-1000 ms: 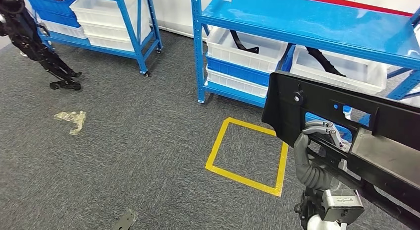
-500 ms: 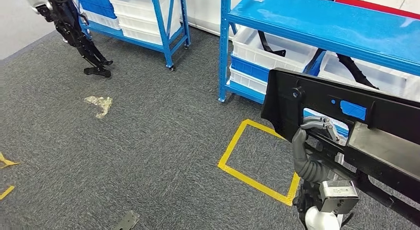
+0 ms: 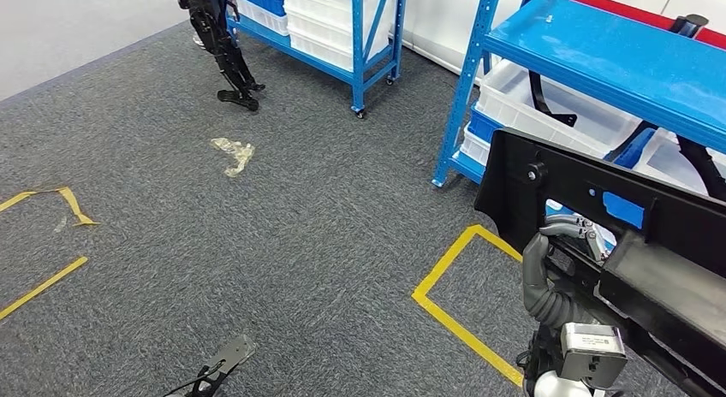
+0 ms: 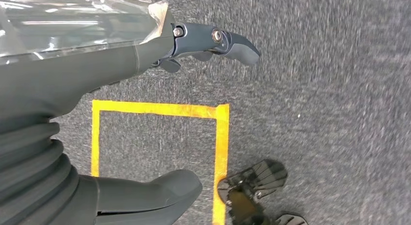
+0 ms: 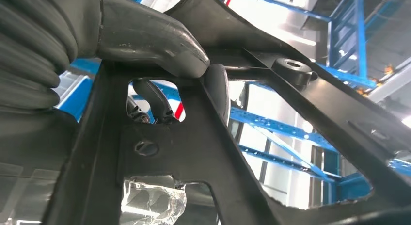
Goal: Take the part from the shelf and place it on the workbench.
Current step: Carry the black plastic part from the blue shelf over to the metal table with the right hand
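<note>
The long black part (image 3: 599, 217) is held off the floor in front of the robot, its long axis running from a broad end over the yellow tape square (image 3: 467, 303) down and away toward the head view's lower right corner, tilted so that far end sits lower. The broad face is turned toward the head camera, with cut-outs showing blue through it. The right hand (image 3: 561, 243) grips the part from below, its fingers (image 3: 572, 228) hooked through an opening near the broad end; the right wrist view shows the thumb (image 5: 150, 40) pressed on a rib of the part. The left hand (image 4: 160, 50) hangs over the carpet with its fingers slightly bent and nothing in it. Behind the part, the shelf holds white bins (image 3: 548, 102) with black pieces in them. Left of the shelf stands a second blue rack (image 3: 342, 29), a black legged robot (image 3: 214, 38) beside it, and a crumpled scrap of plastic (image 3: 233, 153) lies on the carpet.
</note>
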Controlling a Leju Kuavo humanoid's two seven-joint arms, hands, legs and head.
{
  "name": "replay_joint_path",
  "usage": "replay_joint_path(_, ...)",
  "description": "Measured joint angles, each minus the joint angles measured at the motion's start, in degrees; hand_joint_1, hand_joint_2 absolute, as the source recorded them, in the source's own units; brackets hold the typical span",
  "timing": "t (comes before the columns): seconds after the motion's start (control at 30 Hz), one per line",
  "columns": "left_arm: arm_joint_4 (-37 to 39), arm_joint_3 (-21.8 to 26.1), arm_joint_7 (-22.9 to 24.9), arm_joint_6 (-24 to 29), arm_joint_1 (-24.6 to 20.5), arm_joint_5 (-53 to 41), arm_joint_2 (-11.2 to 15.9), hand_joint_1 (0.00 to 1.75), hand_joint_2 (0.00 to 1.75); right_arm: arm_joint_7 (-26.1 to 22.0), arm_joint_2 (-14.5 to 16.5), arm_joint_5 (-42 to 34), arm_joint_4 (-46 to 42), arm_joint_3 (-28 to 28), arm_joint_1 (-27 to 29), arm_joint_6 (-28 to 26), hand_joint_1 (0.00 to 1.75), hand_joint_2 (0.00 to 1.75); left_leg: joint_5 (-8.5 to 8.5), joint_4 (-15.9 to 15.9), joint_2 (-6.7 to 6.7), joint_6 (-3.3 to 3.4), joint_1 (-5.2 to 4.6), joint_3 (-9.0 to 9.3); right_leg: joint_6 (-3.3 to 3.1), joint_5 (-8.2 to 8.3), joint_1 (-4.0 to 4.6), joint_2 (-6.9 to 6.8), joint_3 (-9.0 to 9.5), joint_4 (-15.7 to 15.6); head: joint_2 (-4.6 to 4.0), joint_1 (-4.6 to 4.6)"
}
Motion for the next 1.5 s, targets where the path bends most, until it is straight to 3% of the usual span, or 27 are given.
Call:
replay_joint_path(0.07, 0.04, 0.0, -0.32, -0.01, -0.56, -0.24, 0.24, 0.0, 1.75, 0.09, 0.03, 0.11, -0.15, -0.13, 0.07, -0.15, 1.75, 1.75, 0.15, 0.28, -1.06, -0.75, -0.07, -0.55, -0.5, 1.23, -0.06, 1.18, 1.57, -3.52, 0.0, 0.03)
replay_joint_path(0.13, 0.24, -0.01, -0.76, -0.22, -0.83, -0.78, 0.6, 0.0, 1.75, 0.14, 0.08, 0.3, -0.26, -0.19, 0.14, -0.37, 1.75, 1.75, 0.57, 0.1, -1.89, -1.47, -0.01, -0.99, -1.56, 1.54, 0.06, 0.41, 1.51, -3.45, 0.0, 0.01)
replay_joint_path(0.2, 0.57, -0.22, -1.38, -1.27, -1.11, -2.17, 0.92, 0.0, 1.75, 0.19, 0.23, 0.8, -0.44, -0.25, 0.18, -0.46, 1.75, 1.75, -0.1, 1.09, -0.04, -1.98, -0.02, -1.67, -2.47, 1.86, -0.1, -0.68, 1.45, -3.54, 0.0, -0.17)
replay_joint_path(0.27, 0.81, -1.09, -2.1, -2.66, -1.89, -4.5, 0.95, 0.0, 1.75, 0.22, 0.42, 1.47, -0.73, -0.37, 0.36, -0.55, 1.75, 1.75, -3.21, 6.06, 3.4, -2.35, -0.05, -3.99, -3.27, 2.0, -0.06, -1.99, 1.38, -3.63, 0.0, -0.57)
replay_joint_path(0.3, 0.87, -1.77, -2.34, -3.19, -2.38, -5.78, 0.79, 0.0, 1.75, 0.24, 0.48, 1.77, -0.83, -0.46, 0.48, -0.68, 1.75, 1.75, -5.23, 9.91, 4.44, -2.52, 0.02, -5.79, -3.52, 1.99, 0.11, -2.74, 1.31, -3.63, 0.0, -0.76)
replay_joint_path(0.37, 0.86, -3.36, -2.37, -4.22, -3.08, -8.32, -0.03, 0.0, 1.75, 0.25, 0.51, 2.28, -0.94, -0.75, 0.72, -1.35, 1.75, 1.75, -7.46, 15.84, 5.13, -2.72, 0.18, -8.5, -3.61, 1.97, 0.36, -4.34, 1.19, -3.62, 0.0, -0.81)
replay_joint_path(0.4, 0.73, -4.24, -2.13, -4.87, -3.29, -9.49, -0.57, 0.0, 1.75, 0.25, 0.52, 2.52, -1.05, -1.0, 0.92, -1.84, 1.75, 1.75, -7.1, 16.08, 5.31, -2.67, 0.22, -8.44, -3.61, 1.95, 0.44, -5.13, 1.17, -3.62, 0.0, -0.83)
replay_joint_path(0.47, 0.32, -5.83, -1.43, -6.01, -3.79, -11.19, -1.7, 0.0, 1.75, 0.25, 0.52, 2.92, -1.55, -1.61, 1.44, -2.79, 1.75, 1.75, -4.09, 10.28, 6.38, -2.22, 0.2, -4.96, -3.59, 1.9, 0.57, -6.55, 1.22, -3.61, 0.0, -0.85)
replay_joint_path(0.53, -0.06, -6.99, -0.93, -6.52, -4.74, -11.87, -2.6, 0.0, 1.75, 0.24, 0.51, 3.14, -2.28, -2.22, 1.92, -3.41, 1.75, 1.75, -2.02, 3.32, 8.98, -1.49, -0.27, -0.97, -3.35, 1.74, 0.99, -7.77, 1.28, -3.59, 0.0, -0.76)
replay_joint_path(0.6, -0.19, -7.74, -0.82, -6.62, -5.66, -12.13, -3.09, 0.0, 1.75, 0.21, 0.5, 3.26, -2.87, -2.7, 2.36, -3.66, 1.75, 1.75, -1.84, 0.98, 9.96, -0.99, -0.87, 0.11, -2.85, 1.61, 1.28, -8.89, 1.39, -3.63, 0.0, -0.65)
replay_joint_path(0.67, -0.19, -8.2, -0.89, -6.8, -6.06, -12.32, -3.31, 0.0, 1.75, 0.19, 0.5, 3.32, -3.3, -2.93, 2.65, -3.69, 1.75, 1.75, -1.43, 0.46, 8.57, -0.49, -0.9, 0.14, -2.23, 1.45, 1.23, -9.48, 1.52, -3.7, 0.0, -0.62)
replay_joint_path(0.73, -0.21, -8.52, -1.2, -6.99, -6.37, -12.52, -3.62, 0.0, 1.75, 0.19, 0.46, 3.42, -3.63, -3.06, 2.88, -3.83, 1.75, 1.75, -0.78, -0.31, 7.18, 0.24, -0.53, 0.5, -1.96, 0.1, 1.06, -6.77, 0.7, -1.6, -0.01, -0.57)
replay_joint_path(0.8, -0.22, -8.98, -1.7, -7.23, -6.9, -12.91, -4.18, 0.0, 1.75, 0.19, 0.28, 3.52, -3.81, -3.36, 3.47, -4.26, 1.75, 1.75, -0.39, -0.63, 5.51, 0.71, -0.29, 0.54, -2.24, -2.9, 0.78, -3.17, -2.33, 5.03, -0.01, -0.33)
replay_joint_path(0.87, -0.2, -9.54, -1.99, -7.67, -7.32, -13.4, -4.8, 0.0, 1.75, 0.12, -0.08, 3.52, -3.87, -3.63, 4.27, -4.75, 1.75, 1.75, -0.3, -0.6, 3.61, 0.79, -0.26, 0.4, -2.14, -5.12, 0.67, -2.2, -5.7, 11.76, 0.0, -0.11)
replay_joint_path(0.9, -0.19, -9.77, -2.09, -7.88, -7.41, -13.59, -5.1, 0.0, 1.75, -0.02, -0.31, 3.43, -3.88, -3.69, 4.61, -5.02, 1.75, 1.75, -0.27, -0.56, 2.68, 0.76, -0.23, 0.38, -1.74, -5.02, 0.6, -2.11, -6.23, 12.55, 0.0, -0.1)
replay_joint_path(0.93, -0.19, -9.94, -2.25, -8.0, -7.49, -13.84, -5.36, 0.0, 1.75, -0.23, -0.62, 3.25, -3.9, -3.73, 4.89, -5.32, 1.75, 1.75, -0.25, -0.48, 1.78, 0.7, -0.17, 0.4, -1.13, -3.93, 0.46, -2.0, -5.61, 10.89, 0.0, -0.1)
replay_joint_path(0.97, -0.18, -10.1, -2.46, -8.02, -7.58, -14.04, -5.66, 0.0, 1.75, -0.54, -0.97, 3.0, -3.93, -3.75, 5.12, -5.63, 1.75, 1.75, -0.29, -0.31, 0.89, 0.55, -0.08, 0.39, -0.39, -2.16, 0.18, -1.5, -4.0, 7.24, 0.0, -0.09)
replay_joint_path(1.03, -0.21, -10.47, -2.8, -7.77, -7.9, -14.29, -6.26, 0.0, 1.75, -1.12, -1.72, 2.41, -4.03, -3.74, 5.56, -6.07, 1.75, 1.75, -0.46, 0.31, -0.76, -0.01, -0.06, 0.03, 0.56, 0.73, -0.52, 0.83, -0.53, -0.41, 0.0, 0.01)
replay_joint_path(1.1, -0.39, -10.85, -2.92, -7.38, -8.0, -14.26, -6.75, 0.0, 1.75, -1.48, -2.38, 1.94, -4.18, -3.7, 6.0, -6.15, 1.75, 1.75, -0.42, 0.7, -2.0, -0.75, -0.16, -0.59, 0.18, 1.53, -0.65, 1.98, 0.72, -3.12, 0.0, 0.03)
replay_joint_path(1.17, -0.56, -11.03, -2.95, -7.08, -7.66, -14.2, -6.97, 0.0, 1.75, -1.65, -2.8, 1.71, -4.36, -3.64, 6.21, -6.16, 1.75, 1.75, -0.22, 0.68, -2.54, -1.3, -0.07, -0.98, -0.67, 1.76, -0.53, 0.8, 0.75, -3.08, 0.0, -0.07)
replay_joint_path(1.23, -0.78, -11.13, -2.98, -6.98, -7.36, -14.09, -7.11, 0.0, 1.75, -1.7, -3.02, 1.56, -4.53, -3.57, 6.22, -6.04, 1.75, 1.75, -1.37, 2.41, 0.12, -1.71, -0.12, -1.88, -1.59, 1.83, -0.65, -0.48, 0.91, -3.21, 0.0, -0.31)
replay_joint_path(1.3, -1.19, -11.3, -3.05, -6.85, -7.17, -13.76, -7.27, 0.0, 1.75, -1.68, -3.16, 1.32, -4.62, -3.4, 6.17, -5.53, 1.75, 1.75, -4.58, 8.26, 3.85, -2.04, -0.13, -4.75, -2.45, 1.71, -0.41, -2.01, 1.02, -3.28, 0.0, -0.63)
replay_joint_path(1.37, -1.61, -11.45, -3.16, -6.44, -6.62, -13.2, -7.33, 0.0, 1.75, -1.62, -3.32, 1.2, -4.5, -3.0, 5.76, -4.63, 1.75, 1.75, -7.36, 15.28, 4.97, -2.25, 0.1, -8.34, -2.87, 1.59, 0.0, -3.61, 1.03, -3.28, 0.0, -0.75)
replay_joint_path(1.4, -1.84, -11.48, -3.27, -6.08, -6.15, -12.83, -7.32, 0.0, 1.75, -1.6, -3.39, 1.16, -4.36, -2.7, 5.4, -4.09, 1.75, 1.75, -7.49, 16.82, 5.11, -2.27, 0.17, -9.18, -3.01, 1.54, 0.14, -4.41, 1.05, -3.27, 0.0, -0.77)
replay_joint_path(1.43, -2.1, -11.5, -3.42, -5.62, -5.64, -12.4, -7.3, 0.0, 1.75, -1.59, -3.46, 1.06, -4.17, -2.32, 4.94, -3.48, 1.75, 1.75, -6.56, 16.08, 5.28, -2.2, 0.21, -8.84, -3.08, 1.48, 0.22, -5.13, 1.09, -3.27, 0.0, -0.78)
replay_joint_path(1.5, -2.77, -11.5, -3.79, -4.49, -4.7, -11.4, -7.11, 0.0, 1.75, -1.59, -3.52, 0.64, -3.63, -1.34, 3.74, -2.05, 1.75, 1.75, -3.06, 9.18, 6.84, -1.71, 0.08, -5.13, -3.11, 1.31, 0.38, -6.47, 1.27, -3.27, 0.0, -0.8)
